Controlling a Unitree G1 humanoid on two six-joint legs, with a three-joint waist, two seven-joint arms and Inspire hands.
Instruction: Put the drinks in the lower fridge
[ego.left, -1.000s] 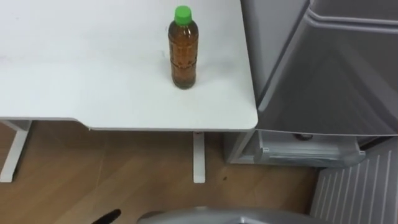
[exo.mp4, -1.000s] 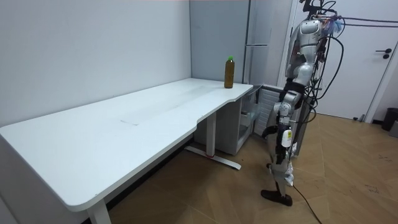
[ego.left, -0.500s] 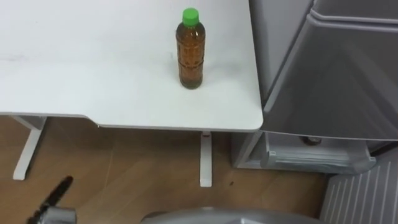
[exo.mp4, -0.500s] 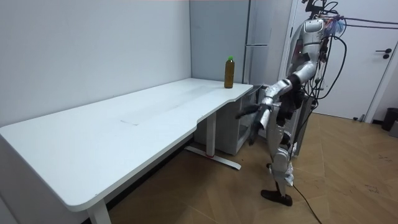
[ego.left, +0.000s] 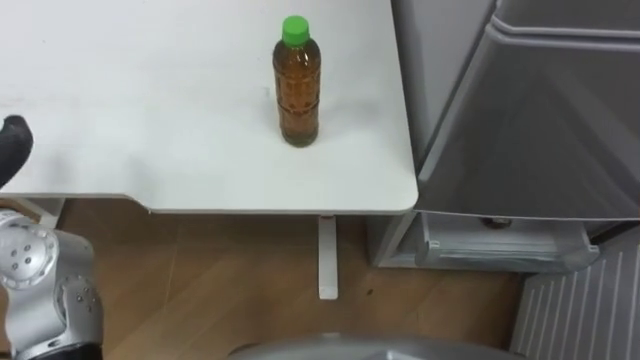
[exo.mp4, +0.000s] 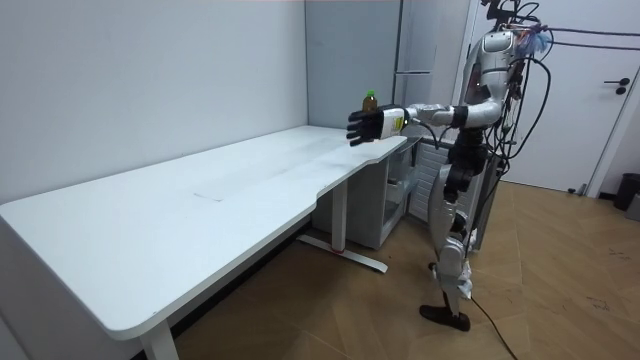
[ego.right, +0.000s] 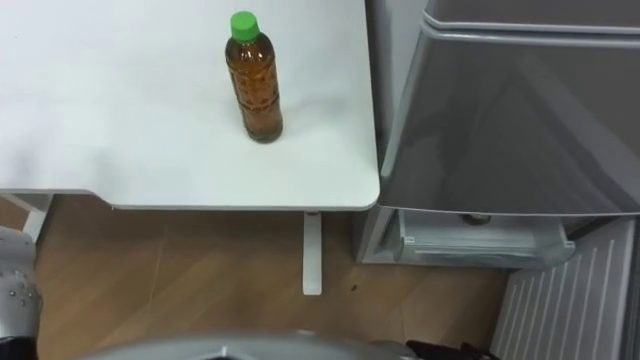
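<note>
Hovering over the white table (ego.left: 150, 100) at the left edge of the left eye view, the left hand (ego.left: 12, 150) is spread wide and empty, while the bottle (ego.left: 297, 85) stands upright well to its right at upper centre, near the table's corner by the fridge (ego.left: 540, 130).

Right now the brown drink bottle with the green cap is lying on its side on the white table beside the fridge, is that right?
No, the bottle stands upright, as the left eye view shows. The rest holds: green cap, on the white table, beside the fridge.
</note>
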